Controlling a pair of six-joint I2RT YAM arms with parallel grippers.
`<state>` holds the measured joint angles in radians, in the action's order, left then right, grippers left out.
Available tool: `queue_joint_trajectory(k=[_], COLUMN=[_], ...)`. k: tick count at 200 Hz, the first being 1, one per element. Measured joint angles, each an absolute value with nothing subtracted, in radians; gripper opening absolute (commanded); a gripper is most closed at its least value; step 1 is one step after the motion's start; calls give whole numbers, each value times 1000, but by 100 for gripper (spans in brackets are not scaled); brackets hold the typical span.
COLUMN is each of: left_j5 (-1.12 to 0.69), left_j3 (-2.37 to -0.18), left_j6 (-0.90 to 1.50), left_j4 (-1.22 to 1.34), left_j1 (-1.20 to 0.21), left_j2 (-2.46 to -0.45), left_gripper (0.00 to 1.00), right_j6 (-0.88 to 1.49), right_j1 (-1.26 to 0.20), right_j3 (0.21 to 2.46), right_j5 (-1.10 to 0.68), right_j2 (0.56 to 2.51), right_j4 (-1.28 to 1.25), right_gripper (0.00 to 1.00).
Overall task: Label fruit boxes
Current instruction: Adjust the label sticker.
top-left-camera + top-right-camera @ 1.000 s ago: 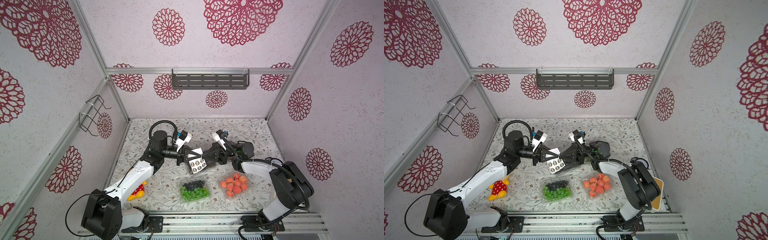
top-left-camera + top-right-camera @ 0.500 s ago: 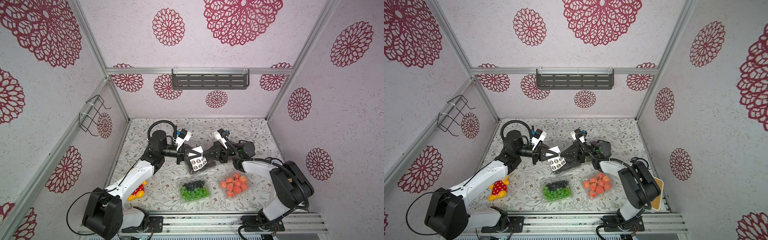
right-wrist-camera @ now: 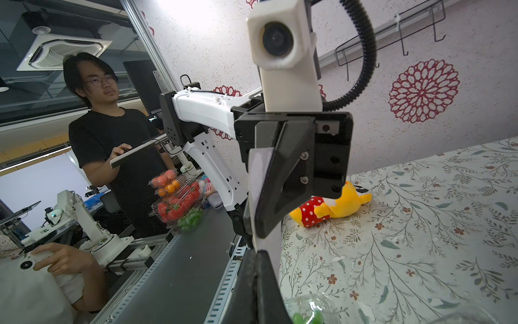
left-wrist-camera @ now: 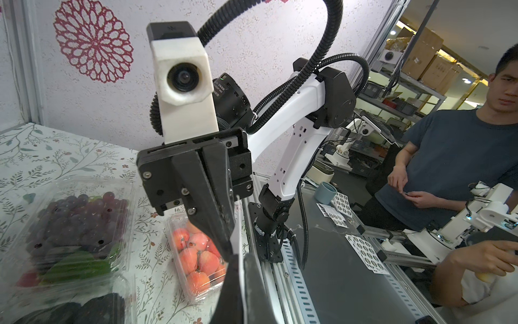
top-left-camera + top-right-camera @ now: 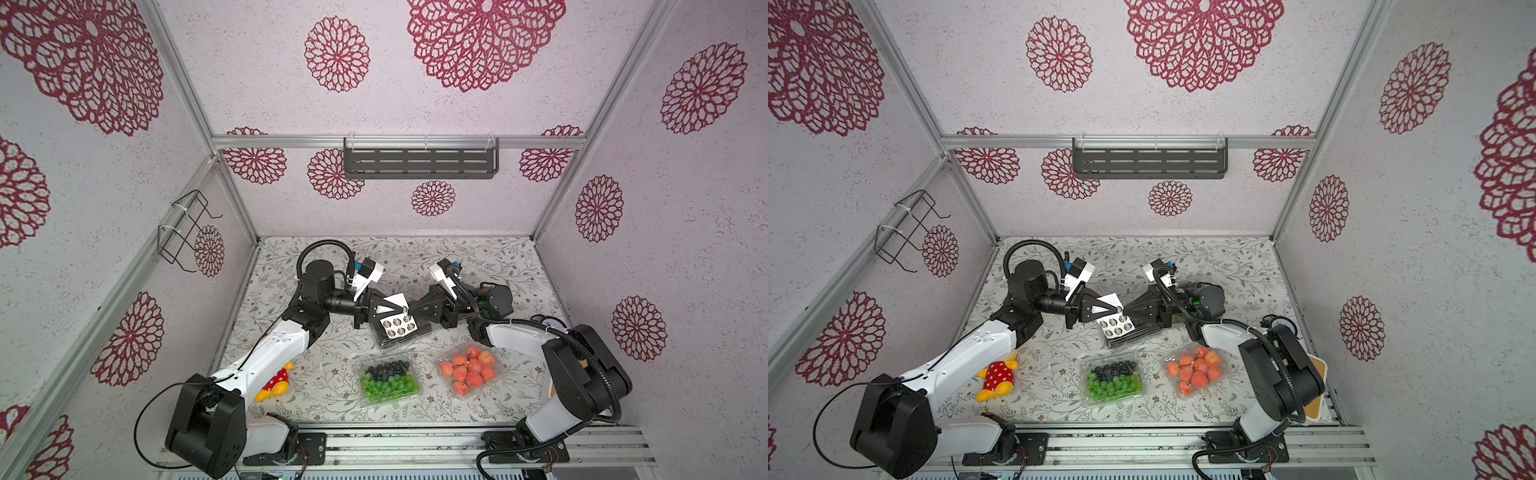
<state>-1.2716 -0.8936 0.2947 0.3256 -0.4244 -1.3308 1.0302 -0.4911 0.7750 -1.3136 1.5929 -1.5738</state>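
My left fingers (image 5: 374, 316) are clamped on the white sheet of round stickers (image 5: 397, 326) and hold it tilted over the clear plastic box of black fruit (image 4: 95, 305). My right fingers (image 5: 428, 311) are closed, or very nearly, with their tips at one edge of that sheet. Compared with a second ago very little is different: my right wrist has drawn slightly back toward my own right side, the sheet's free lower part has swung slightly up and to the right, and no box has moved. I judge that I am in the middle of peeling one sticker. A small round piece seems to sit at the right tips, but I cannot tell if it is already free. I see no label on the lids that show, so probably all four boxes are waiting. The clear box of green and blue fruit (image 5: 388, 380) and the clear box of orange-red fruit (image 5: 467, 370) lie side by side near the front edge, apart from both arms. The clear box of dark purple grapes (image 4: 75, 218) lies further back, close to my right arm. A yellow plush toy in a red dotted dress (image 5: 276, 380) lies beside my left arm. The surface (image 5: 490, 257) carries a pale cloth printed with leaves and small flowers. The walls are whitish with dark red rosettes; a dark grey slotted shelf (image 5: 419, 164) hangs on the back wall and a black wire rack (image 5: 187, 232) on the left one.
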Motion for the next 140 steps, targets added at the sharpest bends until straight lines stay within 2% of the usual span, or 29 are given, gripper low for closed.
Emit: queue_joint_trajectory(k=[12, 27, 74, 106, 140], left_j5=[-1274, -1275, -1274, -1274, -1274], left_j3=[-894, -894, -895, -895, -895], left_j6=[286, 280, 281, 282, 289], left_j4=[315, 307, 302, 303, 314], left_j1=[-424, -424, -424, -424, -424], left_j2=[-1330, -1330, -1330, -1330, -1331], left_gripper=[0, 0, 0, 0, 0], right_j6=[1039, 1039, 1040, 1042, 1040], right_j1=[-489, -486, -485, -487, -487], right_j3=[773, 772, 760, 760, 759], right_j5=[-1314, -1314, -1315, -1316, -1315], right_j2=[1593, 1592, 1582, 1582, 1582], right_j4=[-1573, -1574, -1573, -1574, -1574], right_gripper=[17, 18, 12, 0, 0])
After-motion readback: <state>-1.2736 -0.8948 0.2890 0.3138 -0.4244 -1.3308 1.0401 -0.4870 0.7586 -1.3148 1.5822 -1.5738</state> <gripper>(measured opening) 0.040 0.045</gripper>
